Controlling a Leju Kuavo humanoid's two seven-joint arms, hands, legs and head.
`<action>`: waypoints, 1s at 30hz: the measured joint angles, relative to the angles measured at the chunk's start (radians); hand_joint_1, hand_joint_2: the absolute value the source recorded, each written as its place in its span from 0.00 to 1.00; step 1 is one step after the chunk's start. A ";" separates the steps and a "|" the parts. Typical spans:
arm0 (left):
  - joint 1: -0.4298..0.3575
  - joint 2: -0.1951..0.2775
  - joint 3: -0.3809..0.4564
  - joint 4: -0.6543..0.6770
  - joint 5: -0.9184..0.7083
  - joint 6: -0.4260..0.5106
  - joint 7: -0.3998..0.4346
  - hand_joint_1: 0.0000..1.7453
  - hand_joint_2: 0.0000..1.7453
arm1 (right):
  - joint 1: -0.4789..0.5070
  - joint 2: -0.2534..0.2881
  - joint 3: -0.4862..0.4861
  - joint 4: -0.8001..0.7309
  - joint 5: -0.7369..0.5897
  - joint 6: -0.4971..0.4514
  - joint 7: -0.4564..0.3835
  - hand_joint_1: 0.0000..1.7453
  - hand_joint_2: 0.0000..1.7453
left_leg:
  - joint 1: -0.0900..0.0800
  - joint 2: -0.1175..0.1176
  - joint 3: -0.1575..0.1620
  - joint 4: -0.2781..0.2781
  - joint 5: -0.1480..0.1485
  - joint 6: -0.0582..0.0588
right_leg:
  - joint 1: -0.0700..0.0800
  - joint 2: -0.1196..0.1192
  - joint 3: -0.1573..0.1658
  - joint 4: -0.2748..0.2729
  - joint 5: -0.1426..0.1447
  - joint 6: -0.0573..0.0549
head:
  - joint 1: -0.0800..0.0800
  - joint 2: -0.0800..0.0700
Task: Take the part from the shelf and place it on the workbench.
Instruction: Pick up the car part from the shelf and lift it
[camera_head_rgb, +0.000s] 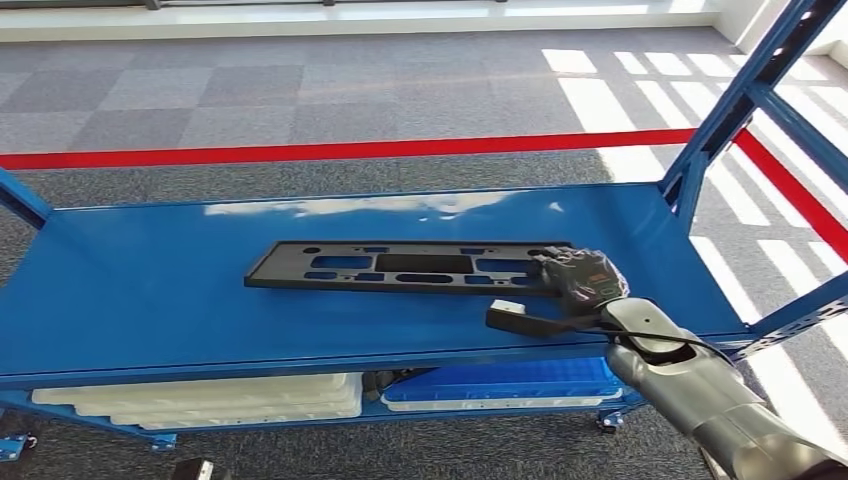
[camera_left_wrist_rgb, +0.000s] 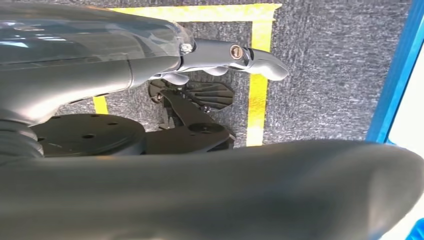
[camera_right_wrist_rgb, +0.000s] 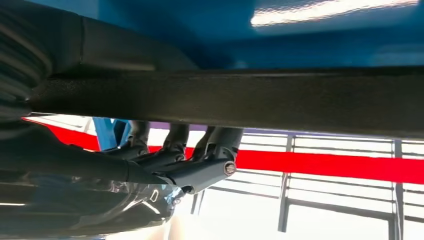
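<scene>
A flat black plastic part (camera_head_rgb: 400, 267) with several cut-outs lies lengthwise on the top board of the blue shelf (camera_head_rgb: 150, 290). My right hand (camera_head_rgb: 582, 277) is at the part's right end, with its dark fingers laid over that end. In the right wrist view the part's edge (camera_right_wrist_rgb: 260, 100) runs across as a dark bar. The fingers (camera_right_wrist_rgb: 200, 155) curl up against one side of it and the thumb (camera_right_wrist_rgb: 100, 47) sits on the other, so the hand grips it. My left hand (camera_left_wrist_rgb: 225, 55) hangs over the floor, fingers spread, holding nothing.
A blue upright post (camera_head_rgb: 730, 110) stands at the shelf's back right corner, close to my right arm. The lower shelf holds white trays (camera_head_rgb: 200, 398) and a blue bin (camera_head_rgb: 500, 382). Red tape (camera_head_rgb: 300, 152) crosses the grey carpet behind the shelf.
</scene>
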 joint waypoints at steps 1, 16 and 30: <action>0.000 -0.001 0.000 0.000 0.000 0.003 0.000 0.00 0.00 | 0.011 0.005 -0.014 -0.012 0.007 -0.007 -0.003 1.00 1.00 | 0.000 0.000 0.000 0.000 0.000 0.000 | 0.000 0.000 0.000 0.000 0.000 0.000 | 0.000 0.000; -0.003 -0.005 -0.025 0.000 -0.007 -0.002 -0.056 0.00 0.00 | 0.186 0.073 -0.246 -0.267 -0.087 -0.036 -0.147 1.00 1.00 | 0.000 0.000 -0.002 0.000 0.000 0.000 | 0.000 0.000 -0.001 0.000 0.000 0.000 | 0.000 0.000; 0.019 -0.005 -0.046 0.000 0.006 -0.034 -0.114 0.00 0.00 | 0.271 0.186 -0.440 -0.694 -0.768 0.268 -0.317 1.00 1.00 | 0.000 0.000 -0.003 0.000 0.000 0.000 | 0.000 0.000 -0.003 0.000 0.000 0.000 | 0.000 0.000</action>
